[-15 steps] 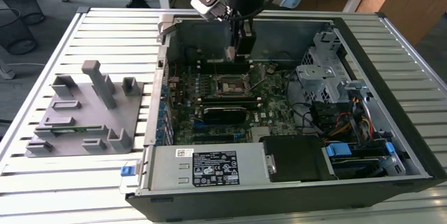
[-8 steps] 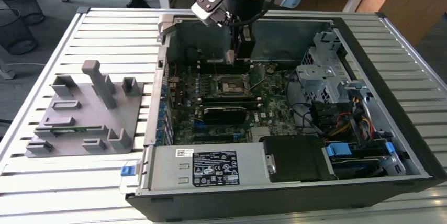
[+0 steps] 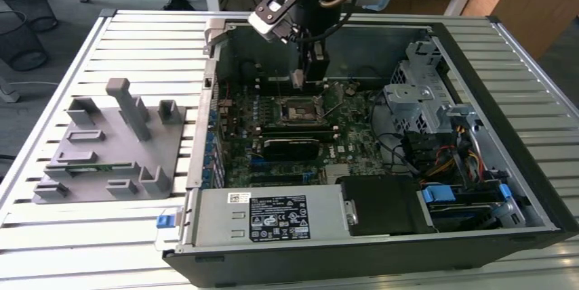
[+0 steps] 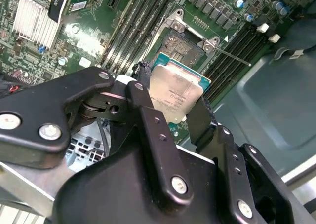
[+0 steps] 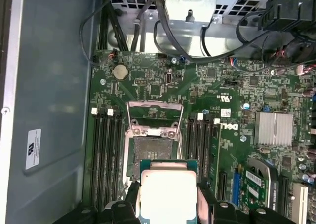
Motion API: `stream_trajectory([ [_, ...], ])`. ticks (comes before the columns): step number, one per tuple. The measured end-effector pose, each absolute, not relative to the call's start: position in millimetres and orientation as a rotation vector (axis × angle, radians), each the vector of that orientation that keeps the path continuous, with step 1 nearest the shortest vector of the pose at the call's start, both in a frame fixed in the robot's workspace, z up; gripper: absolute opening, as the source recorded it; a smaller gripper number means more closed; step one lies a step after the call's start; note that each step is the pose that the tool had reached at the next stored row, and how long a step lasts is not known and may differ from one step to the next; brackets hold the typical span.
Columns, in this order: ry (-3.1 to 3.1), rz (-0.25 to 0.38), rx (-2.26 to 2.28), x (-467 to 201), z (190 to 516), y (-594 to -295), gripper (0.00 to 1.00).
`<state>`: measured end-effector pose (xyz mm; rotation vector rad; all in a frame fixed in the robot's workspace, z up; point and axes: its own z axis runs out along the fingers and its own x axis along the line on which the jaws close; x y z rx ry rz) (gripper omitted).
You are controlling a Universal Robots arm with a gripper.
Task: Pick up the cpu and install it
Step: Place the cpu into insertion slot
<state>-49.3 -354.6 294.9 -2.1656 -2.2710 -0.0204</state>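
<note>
**Hand (image 4: pixel 173 96) clamped on the cpu (image 4: pixel 175 93), poised over the open socket (image 4: pixel 180 44)**

In the exterior view, the hand (image 3: pixel 304 76) reaches down into the open computer case (image 3: pixel 362 253), which lies on the slatted table (image 3: pixel 91 256). It hangs just at twelve o'clock of the socket (image 3: pixel 299 108), near the board but apart from it. I judge this a stand-off that lets the chip be lined up above the contacts. A grey fixture tray (image 3: pixel 108 148) sits at nine o'clock of the case, close beside it.

In the second wrist view, the black fingers (image 4: pixel 143 86) are about half open, holding two opposite edges of the cpu. Such an edge grip probably keeps its underside untouched. The chip is a flat square with a dull silver lid carrying faint print, and a thin green rim shows along its far side.

In the first wrist view, the cpu (image 5: pixel 168 194) sits between the fingers and overlaps the near edge of the socket (image 5: pixel 153 150). The socket's metal frame (image 5: pixel 154 116) appears folded back, and banks of memory slots (image 5: pixel 106 155) flank it. The chip is not yet seated.
</note>
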Motion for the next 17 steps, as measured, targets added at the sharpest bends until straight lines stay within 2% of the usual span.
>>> stream_trajectory([
  [17, -2.263, -0.016, -2.173, -46.7, 264.7, -344.9, 0.54],
])
